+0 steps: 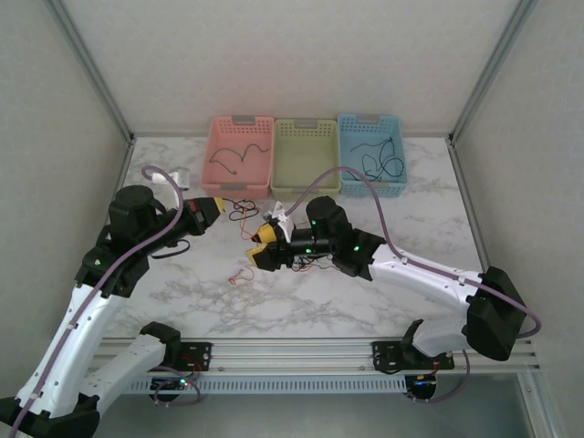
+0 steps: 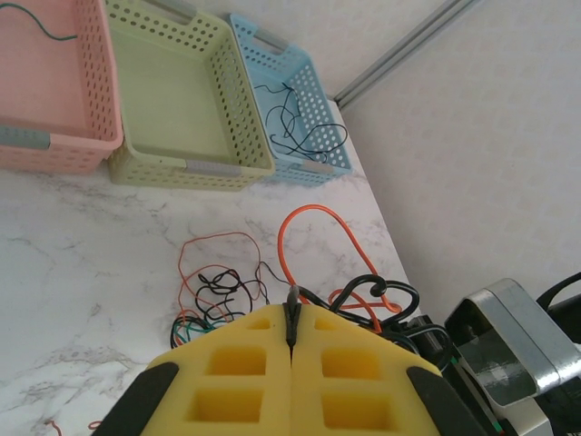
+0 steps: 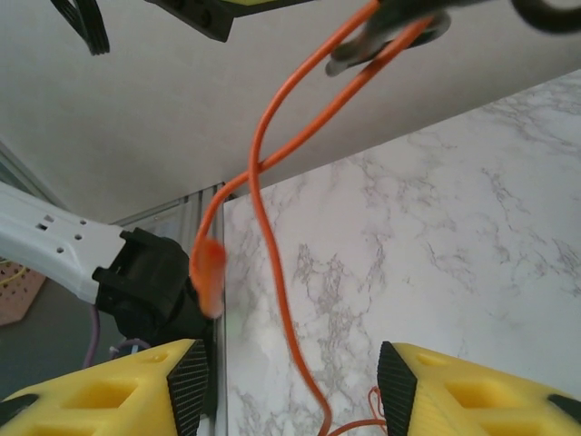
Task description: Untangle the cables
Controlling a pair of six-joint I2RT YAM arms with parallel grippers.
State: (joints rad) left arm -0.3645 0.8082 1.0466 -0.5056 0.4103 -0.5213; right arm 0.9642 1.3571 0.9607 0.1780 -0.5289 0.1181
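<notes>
Three baskets line the far edge of the worktop in the top view: the pink basket, the green basket and the blue basket. Thin dark wires lie in the pink and blue ones. The cables to be sorted sit in a knot just near of the pink basket. It is strung between the left claw and the right claw, so the bundle's long axis runs far-left to near-right. A stray red bit lies on the marble nearer the arms.

Over to the left wrist view. The yellow pads are pressed flat together, and a black cable is pinched in the seam, its end poking out toward the baskets. That looks like an anchor grip, holding one strand fixed so the rest can be drawn away. Beyond the pads an orange cable arches up in a tall loop. To its left, black, red and green strands sprawl loose on the marble.

Now the right wrist view. This claw stands wide, its pads well apart. The orange cable hangs down between them from the raised bundle, touching neither pad, its long axis close to vertical. My read is that it is lining up to take that strand.
</notes>
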